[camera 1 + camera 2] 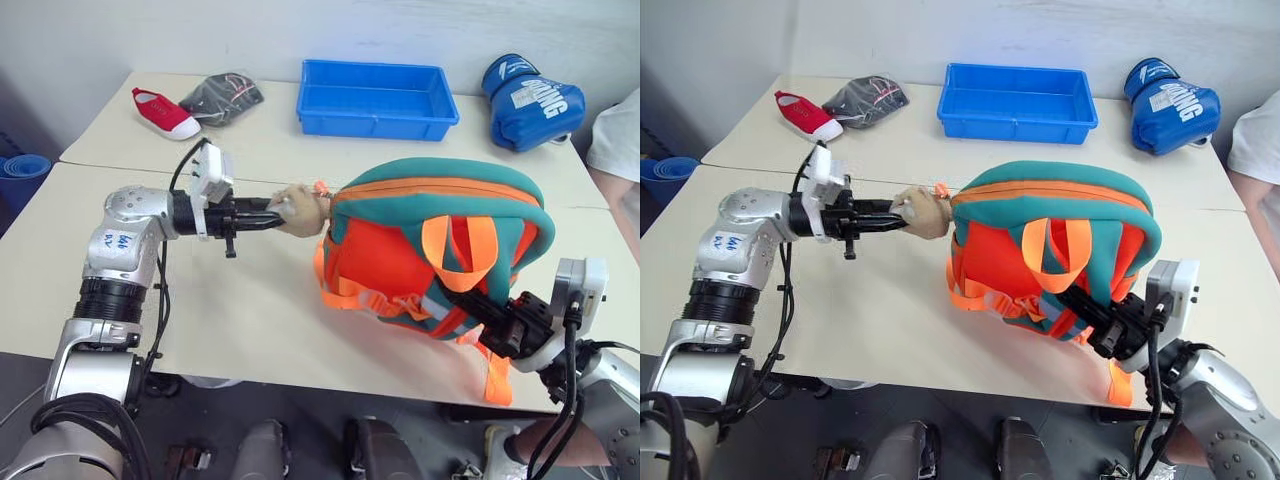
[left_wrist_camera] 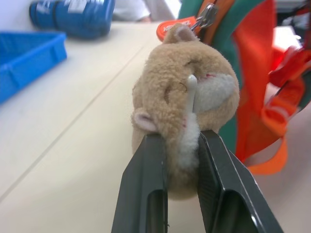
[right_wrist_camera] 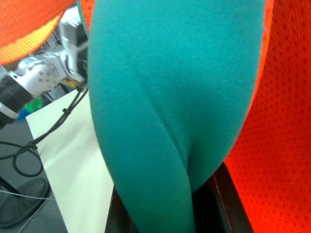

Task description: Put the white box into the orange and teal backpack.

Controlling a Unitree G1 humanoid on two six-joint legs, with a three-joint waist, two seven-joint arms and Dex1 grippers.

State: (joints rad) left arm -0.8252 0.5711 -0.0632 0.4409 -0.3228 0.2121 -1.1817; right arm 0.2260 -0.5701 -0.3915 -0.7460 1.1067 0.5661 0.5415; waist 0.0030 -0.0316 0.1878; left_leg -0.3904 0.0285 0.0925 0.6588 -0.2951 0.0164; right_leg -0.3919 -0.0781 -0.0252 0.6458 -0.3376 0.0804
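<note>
The backpack (image 1: 430, 250) sits on the surface (image 1: 250, 310), near the front edge. It is puffy, with an orange body and a teal top and trim. An orange zipper runs along the teal top, and it looks shut. Orange straps (image 1: 460, 250) loop over the side that faces us. A small tan plush toy (image 1: 300, 210) hangs off its left end. The left end effector (image 2: 182, 160) pinches the toy. The right end effector (image 1: 1095, 320) grips a teal strap (image 3: 160, 121).
</note>
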